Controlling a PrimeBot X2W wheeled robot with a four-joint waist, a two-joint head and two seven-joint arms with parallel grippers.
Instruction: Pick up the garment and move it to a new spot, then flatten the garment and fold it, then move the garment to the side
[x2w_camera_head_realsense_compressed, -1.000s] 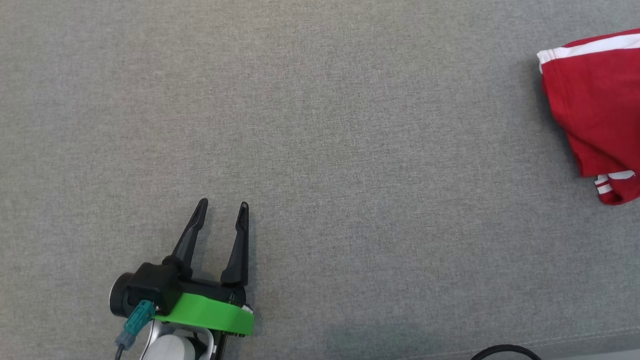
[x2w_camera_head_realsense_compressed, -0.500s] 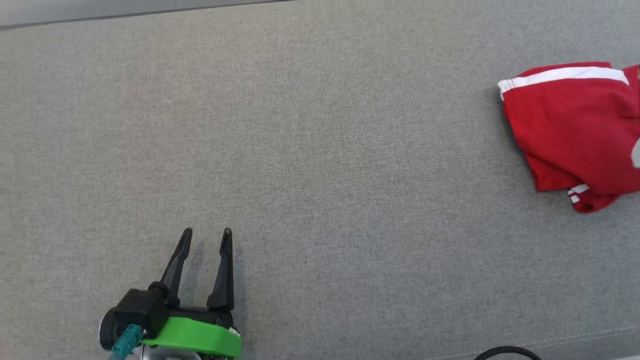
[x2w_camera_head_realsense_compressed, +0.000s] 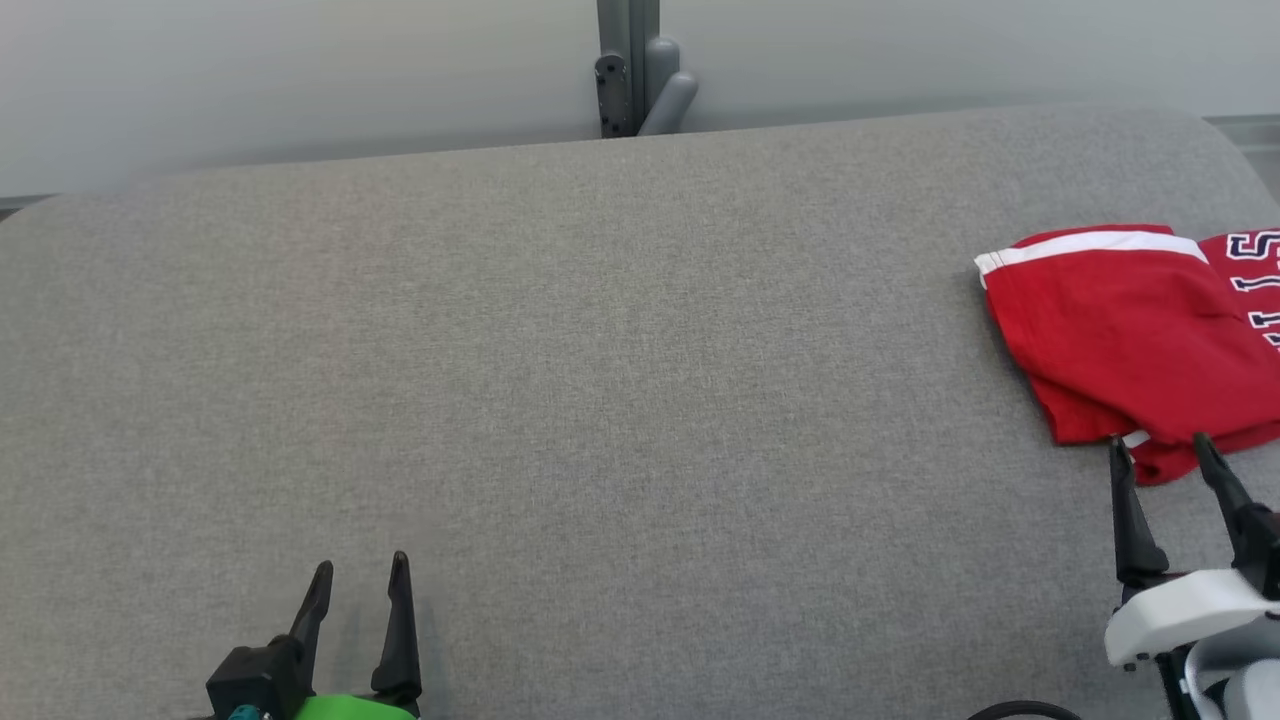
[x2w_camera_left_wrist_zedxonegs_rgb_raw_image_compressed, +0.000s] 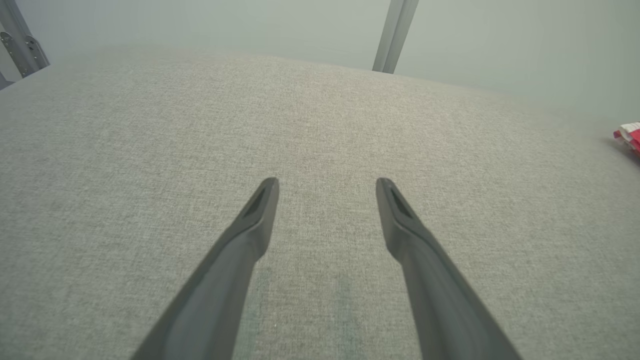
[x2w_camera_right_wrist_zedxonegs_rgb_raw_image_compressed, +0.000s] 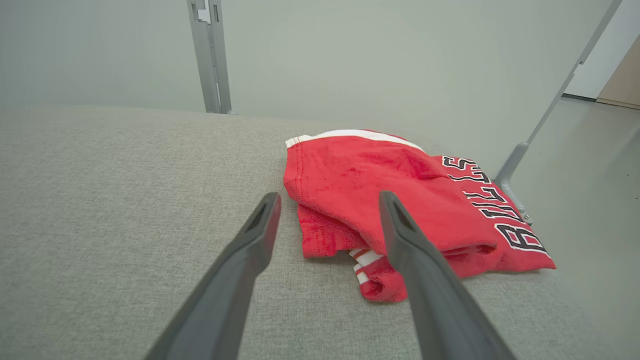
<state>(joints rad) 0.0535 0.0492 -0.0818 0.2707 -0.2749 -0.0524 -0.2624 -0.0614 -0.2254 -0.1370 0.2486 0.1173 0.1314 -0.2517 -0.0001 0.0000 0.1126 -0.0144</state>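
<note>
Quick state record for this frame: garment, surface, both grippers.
garment: red Bulls garment, white trim, folded, at the surface's right end
surface: grey fabric surface
left gripper: open, empty, over bare fabric, far from the garment
right gripper: open, empty, fingertips at the garment's near edge
held: nothing

The right gripper stands spread, holding nothing. The folded red garment (black lettering beyond the right-hand finger) lies just past the fingertips on grey upholstery.
</note>
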